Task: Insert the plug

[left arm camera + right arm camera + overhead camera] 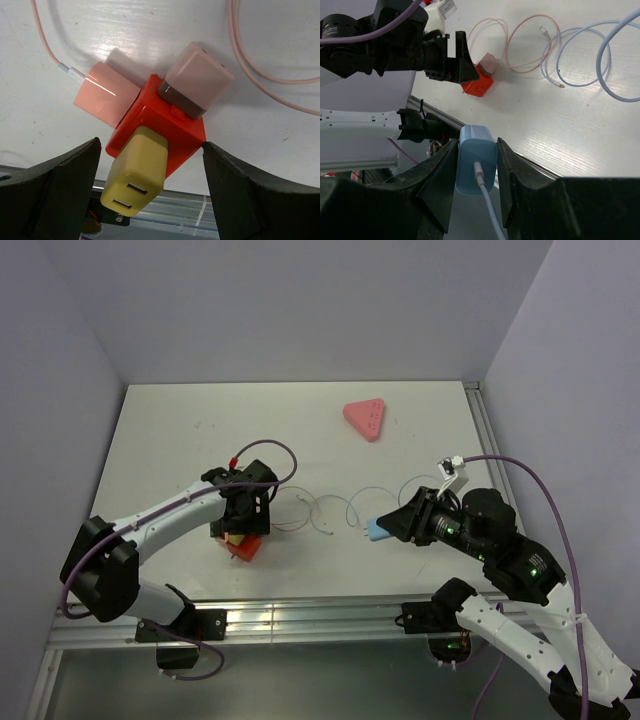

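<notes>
The right claw (pixel 476 145) is clenched on the plug (pixel 378 530), one finger flat against each side. There is a single plug. It sits at the claw's tip over the near middle of the desk (pixel 190 430), between the two arms. Its long axis runs along the fingers. Its free end points left, towards the other arm, and its back end faces the wrist. One pale cable (pixel 600 55) leaves that back end and lies in loops on the desk.

The left claw (pixel 151 145) is released, its jaws spread wide on either side of one orange-red block (pixel 150 115). The right finger's tip is at the block's corner, and it is unclear whether they touch. Three adapters sit in the block: one pink adapter (pixel 105 95), one mauve adapter (pixel 200 75) and one yellow adapter (pixel 137 170) showing two dark slits. One thin pink cable (pixel 520 30) runs from the pink adapter.

One pink triangle (pixel 364 420) lies flat near the far edge, well apart from the plug.
</notes>
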Motion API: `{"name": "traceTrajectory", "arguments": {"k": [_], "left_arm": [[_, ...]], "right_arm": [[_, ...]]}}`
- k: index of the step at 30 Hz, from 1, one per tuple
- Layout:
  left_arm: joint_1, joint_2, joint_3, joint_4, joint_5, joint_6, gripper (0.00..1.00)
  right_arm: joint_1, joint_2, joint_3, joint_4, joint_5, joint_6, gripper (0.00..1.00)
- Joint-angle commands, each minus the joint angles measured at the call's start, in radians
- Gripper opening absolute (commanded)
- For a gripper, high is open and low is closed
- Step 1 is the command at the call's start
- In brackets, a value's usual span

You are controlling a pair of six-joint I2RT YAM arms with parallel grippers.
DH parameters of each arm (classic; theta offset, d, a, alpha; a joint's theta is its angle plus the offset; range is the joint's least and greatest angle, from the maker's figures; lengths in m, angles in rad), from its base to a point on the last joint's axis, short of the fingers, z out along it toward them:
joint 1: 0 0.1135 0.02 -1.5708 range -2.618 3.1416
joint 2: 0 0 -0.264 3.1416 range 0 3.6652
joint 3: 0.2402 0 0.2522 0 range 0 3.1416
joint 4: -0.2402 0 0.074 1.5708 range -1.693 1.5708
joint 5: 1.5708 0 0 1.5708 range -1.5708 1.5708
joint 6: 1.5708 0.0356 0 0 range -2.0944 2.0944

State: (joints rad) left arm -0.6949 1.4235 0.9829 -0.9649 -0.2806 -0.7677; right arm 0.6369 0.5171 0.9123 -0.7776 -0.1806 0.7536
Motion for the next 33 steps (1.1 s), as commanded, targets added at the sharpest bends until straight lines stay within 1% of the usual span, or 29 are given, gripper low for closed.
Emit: {"name": "traceTrajectory", "arguments": {"k": [1, 6, 11, 13, 14, 17, 18, 19, 20, 21, 24, 29, 33], "left_arm": [[0.003, 0.035, 0.007, 0.002, 0.023, 0.030, 0.88], [0.003, 0.054, -0.009, -0.005, 0.038, 0.044, 0.85], [0.001, 0.051, -0.006, -0.011, 0.050, 0.045, 0.72], [0.003, 0.060, -0.004, -0.003, 0.070, 0.047, 0.64], [0.003, 0.071, -0.001, -0.003, 0.076, 0.047, 0.55], [0.008, 0.081, 0.007, 0.023, 0.135, 0.028, 0.46], [0.020, 0.087, 0.007, 0.034, 0.180, 0.010, 0.33], [0.027, 0.092, 0.008, 0.044, 0.201, 0.001, 0.28], [0.037, 0.097, 0.011, 0.060, 0.225, -0.008, 0.17], [0.053, 0.112, 0.022, 0.064, 0.245, -0.028, 0.11], [0.083, 0.136, 0.034, 0.090, 0.311, -0.083, 0.00], [0.121, 0.157, 0.043, 0.124, 0.400, -0.180, 0.00], [0.136, 0.150, 0.036, 0.170, 0.448, -0.292, 0.00]], "right_arm": [[-0.003, -0.017, 0.002, 0.041, -0.010, 0.001, 0.00], [-0.005, -0.026, -0.004, 0.038, -0.007, 0.001, 0.00], [-0.003, -0.035, -0.018, 0.047, -0.011, 0.006, 0.00], [-0.005, -0.034, -0.018, 0.047, -0.013, 0.004, 0.00], [-0.003, -0.032, -0.015, 0.047, -0.013, 0.006, 0.00], [-0.003, -0.034, -0.010, 0.044, -0.016, 0.004, 0.00], [-0.005, -0.035, -0.007, 0.044, -0.016, 0.006, 0.00], [-0.005, -0.037, -0.006, 0.043, -0.014, 0.006, 0.00], [-0.005, -0.038, -0.006, 0.038, -0.010, 0.006, 0.00], [-0.005, -0.040, -0.004, 0.037, -0.010, 0.006, 0.00], [-0.005, -0.048, -0.006, 0.032, -0.007, 0.006, 0.00], [-0.005, -0.055, -0.013, 0.031, -0.010, 0.010, 0.00], [-0.005, -0.063, -0.024, 0.034, -0.010, 0.012, 0.00]]}}
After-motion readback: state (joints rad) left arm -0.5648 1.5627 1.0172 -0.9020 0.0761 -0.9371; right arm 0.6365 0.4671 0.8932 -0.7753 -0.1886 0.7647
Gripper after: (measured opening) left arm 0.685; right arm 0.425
